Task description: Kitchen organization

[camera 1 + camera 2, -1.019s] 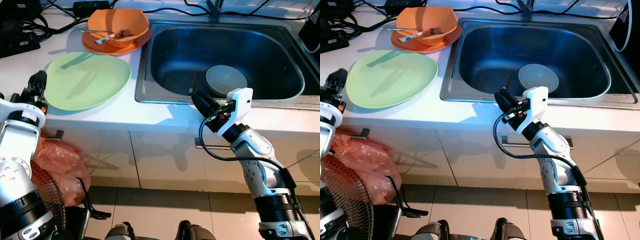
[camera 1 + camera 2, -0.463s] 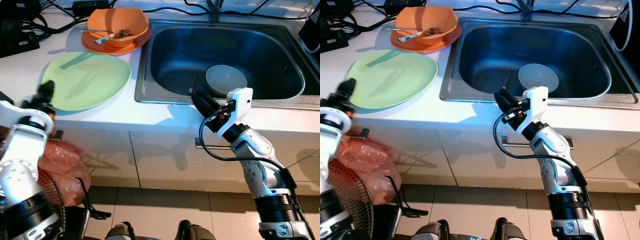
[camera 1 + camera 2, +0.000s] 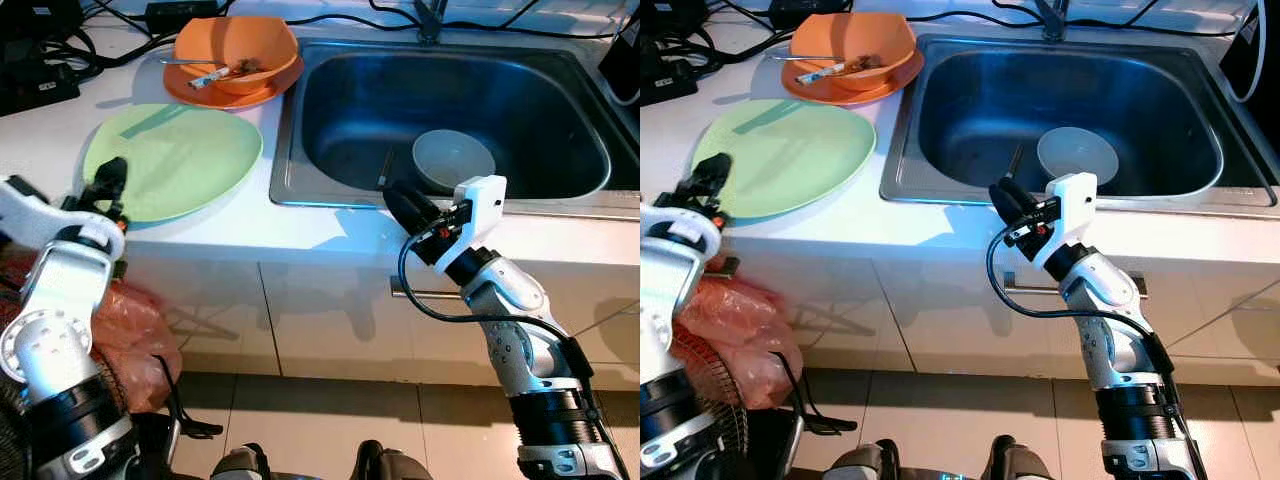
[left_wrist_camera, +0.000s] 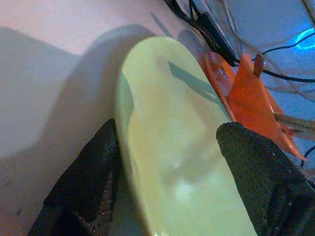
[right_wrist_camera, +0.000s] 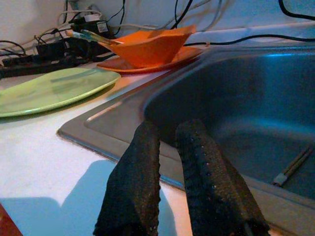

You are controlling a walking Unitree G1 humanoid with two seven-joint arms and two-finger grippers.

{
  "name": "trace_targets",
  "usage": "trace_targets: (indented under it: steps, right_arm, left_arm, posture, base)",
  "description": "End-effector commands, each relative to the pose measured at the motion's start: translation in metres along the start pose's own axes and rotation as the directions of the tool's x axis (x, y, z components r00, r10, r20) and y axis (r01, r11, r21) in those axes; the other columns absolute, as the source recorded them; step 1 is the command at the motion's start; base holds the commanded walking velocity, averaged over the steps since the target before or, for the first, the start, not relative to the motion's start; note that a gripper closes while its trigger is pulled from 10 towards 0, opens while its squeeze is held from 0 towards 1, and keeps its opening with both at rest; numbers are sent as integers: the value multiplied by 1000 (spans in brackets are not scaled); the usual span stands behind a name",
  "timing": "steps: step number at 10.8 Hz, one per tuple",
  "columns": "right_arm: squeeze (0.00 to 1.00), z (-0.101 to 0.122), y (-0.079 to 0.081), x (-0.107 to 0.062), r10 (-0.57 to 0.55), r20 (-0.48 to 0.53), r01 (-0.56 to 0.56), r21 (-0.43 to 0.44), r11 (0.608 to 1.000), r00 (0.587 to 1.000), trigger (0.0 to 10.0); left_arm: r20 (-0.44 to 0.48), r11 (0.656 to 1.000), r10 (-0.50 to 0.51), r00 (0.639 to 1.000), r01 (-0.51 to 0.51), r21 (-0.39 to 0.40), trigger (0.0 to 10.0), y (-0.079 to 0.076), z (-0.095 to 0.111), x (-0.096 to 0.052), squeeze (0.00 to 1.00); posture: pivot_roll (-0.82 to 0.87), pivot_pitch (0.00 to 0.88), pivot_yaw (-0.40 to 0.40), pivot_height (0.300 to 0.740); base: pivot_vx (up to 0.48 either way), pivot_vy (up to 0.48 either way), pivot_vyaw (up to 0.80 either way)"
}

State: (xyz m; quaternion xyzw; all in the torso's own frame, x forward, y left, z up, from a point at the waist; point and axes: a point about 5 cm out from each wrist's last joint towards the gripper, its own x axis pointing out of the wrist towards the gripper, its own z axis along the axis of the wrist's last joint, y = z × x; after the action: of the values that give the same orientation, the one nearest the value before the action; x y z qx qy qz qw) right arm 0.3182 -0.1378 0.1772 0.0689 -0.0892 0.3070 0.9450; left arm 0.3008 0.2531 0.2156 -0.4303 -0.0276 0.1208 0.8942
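Note:
A pale green plate (image 3: 175, 155) lies on the white counter, left of the sink. My left gripper (image 3: 108, 185) is at its near left rim, open; in the left wrist view one finger (image 4: 83, 191) is outside the plate's (image 4: 182, 147) edge and the other finger (image 4: 261, 172) is over its surface. Behind it, an orange bowl (image 3: 235, 50) holding utensils sits on an orange plate (image 3: 190, 92). A grey bowl (image 3: 452, 160) and a dark chopstick (image 3: 385, 167) lie in the steel sink (image 3: 330, 195). My right gripper (image 3: 400, 205) hovers at the sink's front rim, shut and holding nothing.
Black cables and a power strip (image 3: 40, 85) run along the back left of the counter. The faucet base (image 3: 430, 25) stands behind the sink. Below the counter on the left are a red plastic bag (image 3: 125, 320) and a fan (image 3: 100, 390).
My left arm has swung right and slightly down, bringing its gripper from beside the counter edge up to the green plate's rim. The right arm has stayed still.

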Motion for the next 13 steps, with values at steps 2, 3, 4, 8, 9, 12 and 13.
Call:
trace_targets:
  steps: [2, 3, 4, 8, 9, 12, 13]
  right_arm:
    - [0, -13, 1, -6, -9, -56, 11, 28, 1000, 998, 10000]
    - [0, -13, 2, -6, -10, -57, 12, 28, 1000, 998, 10000]
    - [0, -13, 2, -6, -11, -56, 12, 28, 1000, 998, 10000]
    - [0, -13, 2, -8, -12, -61, 14, 26, 1000, 998, 10000]
    - [0, -13, 2, -8, -14, -62, 16, 26, 1000, 998, 10000]
    - [0, -13, 3, -8, -15, -65, 17, 30, 999, 998, 10000]
    - [0, -13, 2, -7, -15, -65, 17, 30, 999, 998, 10000]
  left_arm:
    - [-62, 999, 29, 998, -31, -28, 10000, 2, -12, 4, 0]
    - [-78, 999, 23, 997, -26, -37, 10000, 0, -17, 6, 0]
    - [-93, 999, 14, 996, -19, -47, 10000, -3, -21, 7, 0]
    - [-174, 997, -17, 985, 3, -83, 10000, -17, -47, 13, 0]
    - [-173, 997, -14, 985, 1, -79, 3922, -17, -47, 13, 0]
    - [-156, 998, -4, 988, -6, -68, 0, -16, -44, 12, 0]
    - [-145, 998, 1, 989, -11, -67, 0, -16, -44, 12, 0]
  posture:
    - [30, 186, 29, 740]
    - [27, 186, 31, 740]
    - [26, 189, 29, 740]
    - [8, 199, 30, 740]
    - [8, 199, 30, 740]
    - [19, 211, 25, 740]
    - [23, 213, 22, 740]
  base:
    - [0, 0, 0]
    - [0, 0, 0]
    - [0, 0, 0]
    - [0, 0, 0]
    - [0, 0, 0]
    - [0, 0, 0]
    - [0, 0, 0]
